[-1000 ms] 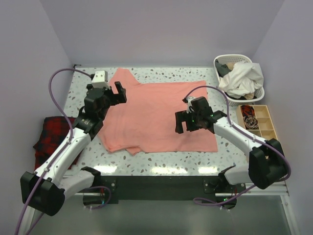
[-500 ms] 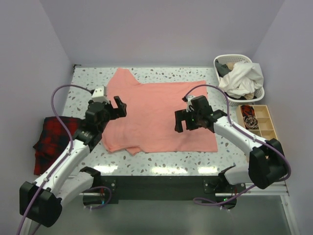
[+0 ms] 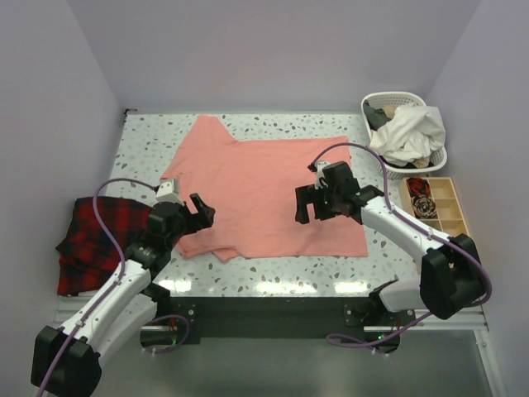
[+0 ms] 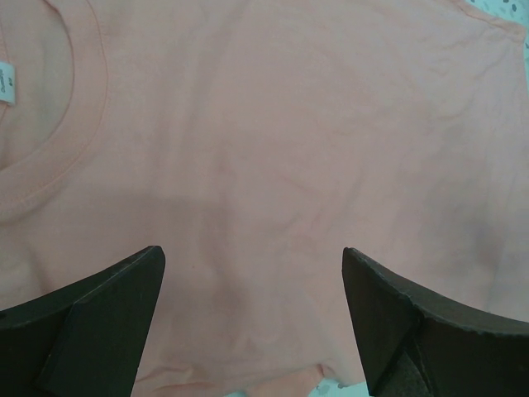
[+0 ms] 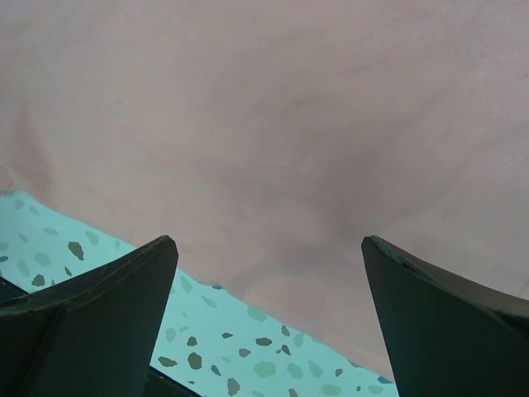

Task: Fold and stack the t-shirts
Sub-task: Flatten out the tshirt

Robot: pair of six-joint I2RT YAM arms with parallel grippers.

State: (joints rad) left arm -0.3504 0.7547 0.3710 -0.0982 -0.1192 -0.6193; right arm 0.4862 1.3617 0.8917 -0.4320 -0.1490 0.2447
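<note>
The salmon-pink t-shirt lies spread across the middle of the speckled table. It is mostly flat, with one sleeve reaching toward the far edge and a small fold at its near-left corner.

The left gripper sits over the shirt's near-left edge with its jaws apart and nothing between them. In the left wrist view the two dark fingers stand wide over smooth pink cloth, and the ribbed collar with its white label curves just beyond them.

The right gripper hangs over the shirt's near-right part, also spread and holding nothing. Its wrist view shows the fingers either side of the shirt's hem, with a strip of bare table showing beside the cloth.

Left of the shirt, apart from it, a red-and-black plaid cloth lies bunched at the table's edge. To the shirt's right stand a white basket heaped with clothes and, nearer, a wooden divided tray.
</note>
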